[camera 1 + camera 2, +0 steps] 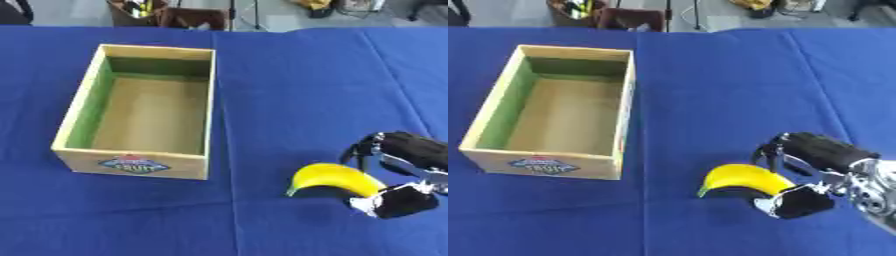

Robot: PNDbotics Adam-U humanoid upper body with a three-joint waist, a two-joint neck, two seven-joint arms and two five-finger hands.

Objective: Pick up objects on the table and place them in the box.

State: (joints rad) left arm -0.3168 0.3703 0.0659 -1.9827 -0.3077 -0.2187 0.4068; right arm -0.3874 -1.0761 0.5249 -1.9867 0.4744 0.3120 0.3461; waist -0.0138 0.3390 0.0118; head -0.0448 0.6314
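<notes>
1. A wooden box [140, 162] sits open-topped on the left half of the blue-clothed worktop [297, 80], its printed front wall facing the camera.
2. The yellow banana [337, 179] lies on the cloth to the right of the box and nearer the front edge — well apart from the box.
3. The right robot hand [811, 172] comes in from the right edge, fingers and thumb curled round the banana's right end.
4. Between banana and box — bare blue cloth; more open cloth beyond the hand toward the far edge.
</notes>
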